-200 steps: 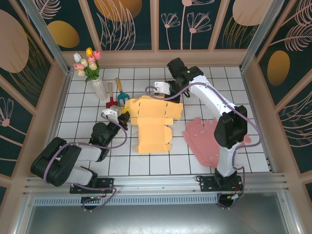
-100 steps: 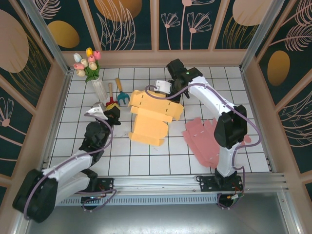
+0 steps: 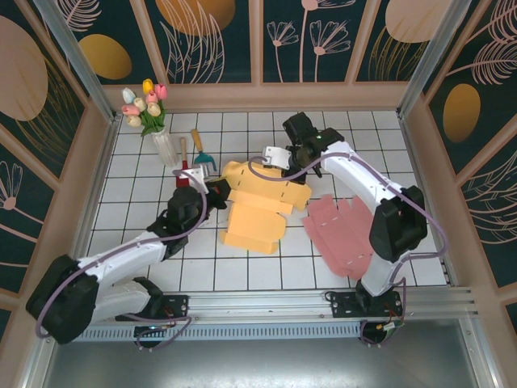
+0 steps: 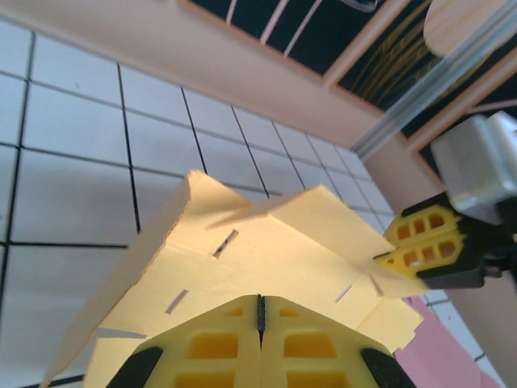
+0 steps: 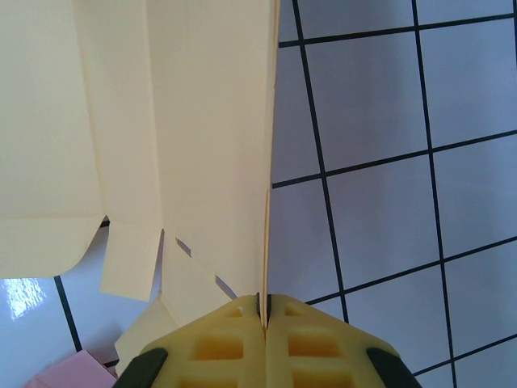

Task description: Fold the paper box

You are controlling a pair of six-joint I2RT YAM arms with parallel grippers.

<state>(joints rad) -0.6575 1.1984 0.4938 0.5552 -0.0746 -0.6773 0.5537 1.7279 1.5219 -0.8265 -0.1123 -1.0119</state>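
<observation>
Two pincers meet at the yellow paper box, which sits mid-table on the white tiles with its far part tilted up off the surface. On the far right, the right pincer is clenched on the box's thin edge, and the sheet runs straight between its fingers. At the box's left flap, the left pincer is clenched too, though whether it actually pinches the card is hard to tell. A flat pink sheet lies just right of the box.
</observation>
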